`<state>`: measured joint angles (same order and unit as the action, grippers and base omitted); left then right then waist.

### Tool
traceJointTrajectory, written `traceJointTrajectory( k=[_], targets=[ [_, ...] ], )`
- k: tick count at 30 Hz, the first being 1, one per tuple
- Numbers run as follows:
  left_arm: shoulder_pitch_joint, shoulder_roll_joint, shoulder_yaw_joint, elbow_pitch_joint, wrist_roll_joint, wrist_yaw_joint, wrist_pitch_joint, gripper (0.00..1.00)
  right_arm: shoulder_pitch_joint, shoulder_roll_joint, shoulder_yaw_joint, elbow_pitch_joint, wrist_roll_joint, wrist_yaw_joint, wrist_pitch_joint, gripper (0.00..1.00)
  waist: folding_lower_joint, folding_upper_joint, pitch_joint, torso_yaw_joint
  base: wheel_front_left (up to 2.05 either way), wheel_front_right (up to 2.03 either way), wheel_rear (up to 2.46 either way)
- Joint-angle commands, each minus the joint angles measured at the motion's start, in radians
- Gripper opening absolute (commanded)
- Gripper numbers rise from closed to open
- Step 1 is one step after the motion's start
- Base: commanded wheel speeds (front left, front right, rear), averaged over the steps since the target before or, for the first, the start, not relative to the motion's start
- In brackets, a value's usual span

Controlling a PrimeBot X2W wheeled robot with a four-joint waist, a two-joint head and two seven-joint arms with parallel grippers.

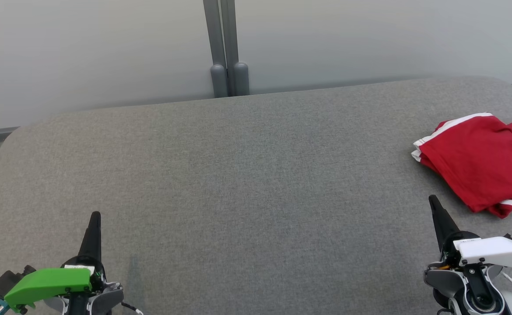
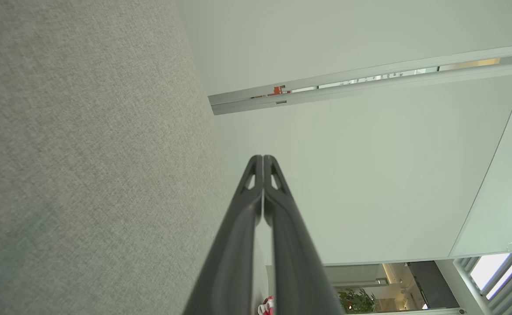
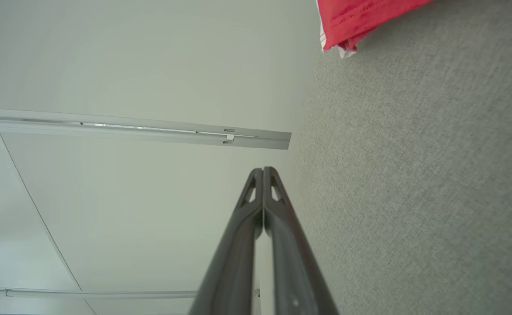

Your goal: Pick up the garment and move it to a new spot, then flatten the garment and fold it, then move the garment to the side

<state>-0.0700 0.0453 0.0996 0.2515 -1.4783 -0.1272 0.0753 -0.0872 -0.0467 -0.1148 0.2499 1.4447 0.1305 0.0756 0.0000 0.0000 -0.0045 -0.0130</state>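
Seemingly the last step is done: the red garment [image 1: 479, 162] lies roughly folded at the right edge of the table [image 1: 238, 175], near the right gripper [image 1: 433, 202]; it and the left gripper [image 1: 95, 216] rest with fingers pressed together, empty; any tidying needs the right one opened.

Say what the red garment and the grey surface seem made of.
The red folded garment with white trim looks like soft matte knit, perhaps cotton jersey: limp creases, no shine. The grey padded surface looks like woven upholstery cloth: fine heathered weave, rounded edges.
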Motion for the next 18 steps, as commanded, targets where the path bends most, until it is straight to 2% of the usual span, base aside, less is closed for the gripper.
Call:
traceJointTrajectory(
  k=[1,18],
  targets=[
    [-0.023,0.009,0.006,-0.006,-0.019,-0.005,0.006,0.0,-0.014,-0.005,0.0,-0.008,0.024,0.0,0.007,0.0,0.0,0.0,0.001,0.001,0.0,0.0,0.0],
    [-0.047,0.009,0.016,-0.007,-0.126,-0.006,0.038,0.0,-0.027,-0.006,0.001,-0.007,0.156,0.0,0.039,0.0,0.0,0.0,0.007,0.011,0.0,0.0,0.0]
  ],
)
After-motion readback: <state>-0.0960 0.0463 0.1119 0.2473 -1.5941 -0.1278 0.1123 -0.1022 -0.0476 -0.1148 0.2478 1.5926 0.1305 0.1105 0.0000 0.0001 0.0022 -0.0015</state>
